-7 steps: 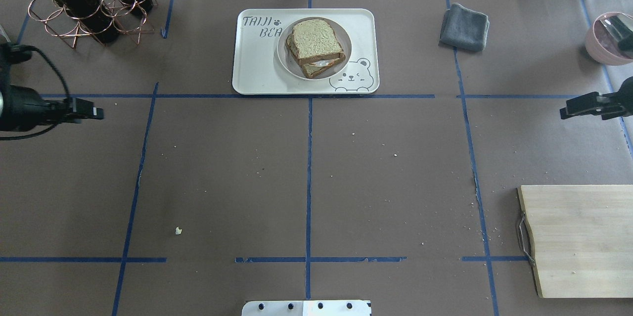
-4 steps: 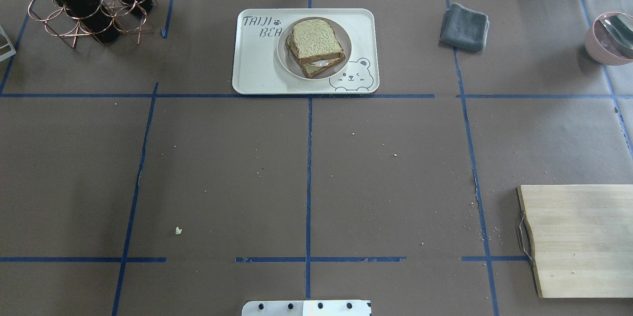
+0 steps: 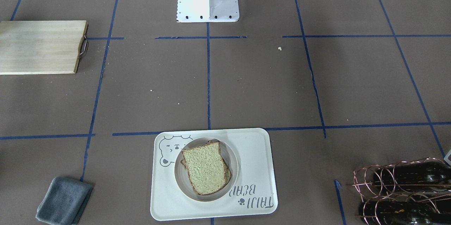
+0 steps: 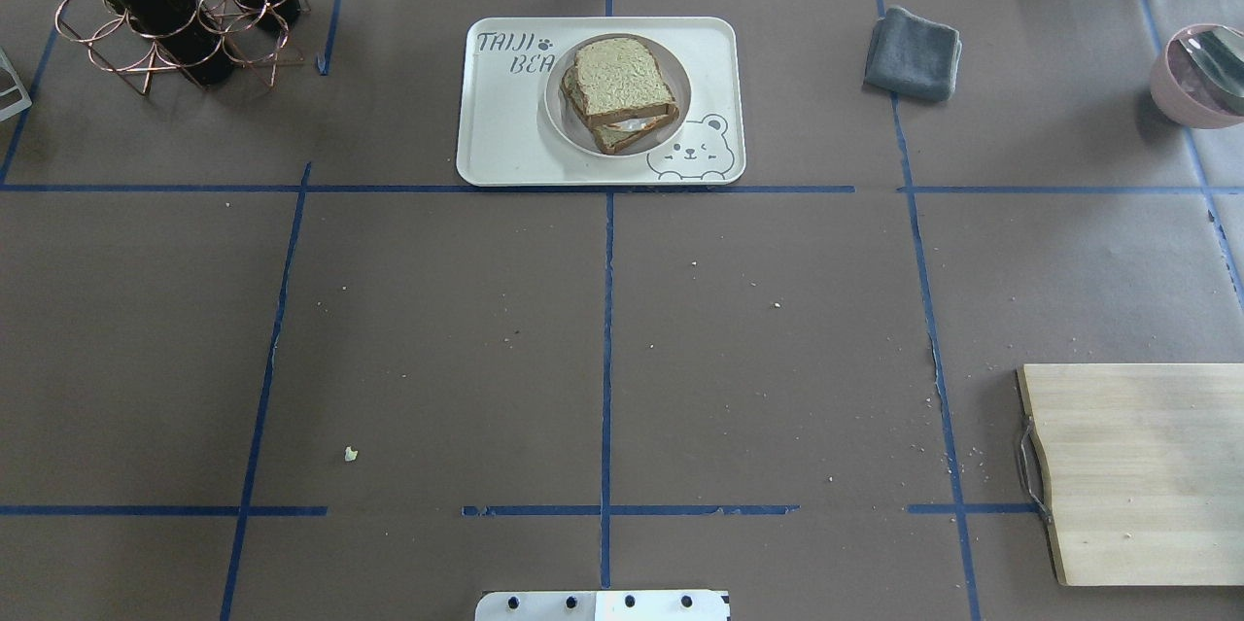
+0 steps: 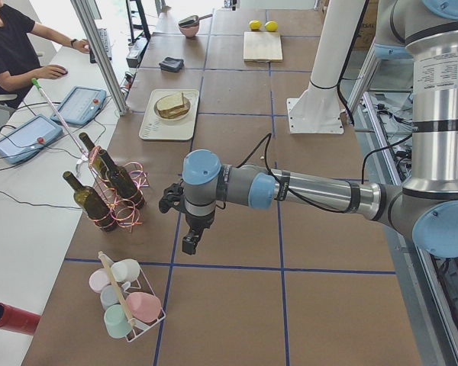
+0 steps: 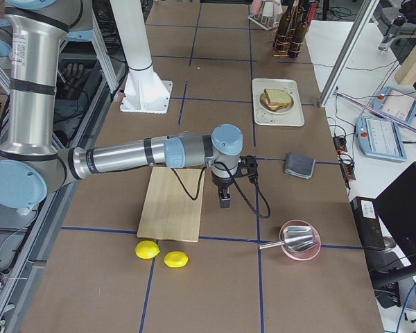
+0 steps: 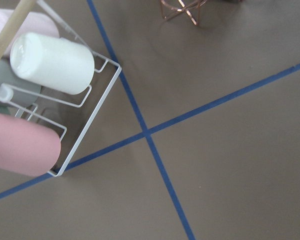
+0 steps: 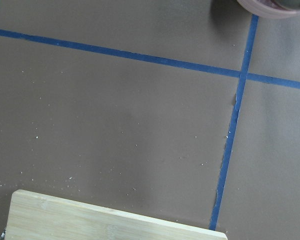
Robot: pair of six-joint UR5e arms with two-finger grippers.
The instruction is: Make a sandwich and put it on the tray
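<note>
The sandwich (image 4: 622, 86), two brown-crusted bread slices with a bit of white egg showing between, lies on a small round plate (image 4: 556, 116) on the cream tray (image 4: 505, 140) with bear drawing at the table's far middle. It also shows in the front view (image 3: 206, 168) on the tray (image 3: 253, 154). My left gripper (image 5: 189, 242) hangs far off beyond the wine rack, seen only in the left side view. My right gripper (image 6: 224, 201) hangs beside the cutting board, seen in the right side view. I cannot tell if either is open or shut.
A wooden cutting board (image 4: 1137, 470) lies near right. A grey cloth (image 4: 912, 52) lies right of the tray. A copper rack with wine bottles (image 4: 165, 9) stands far left. A pink bowl (image 4: 1191, 77) sits far right. A cup rack (image 5: 126, 305) and two lemons (image 6: 147, 250) lie at the table's ends.
A second ago both grippers showed at the overhead view's left and right edges. Both have drawn outward and left that view. The sandwich and tray have not moved.
</note>
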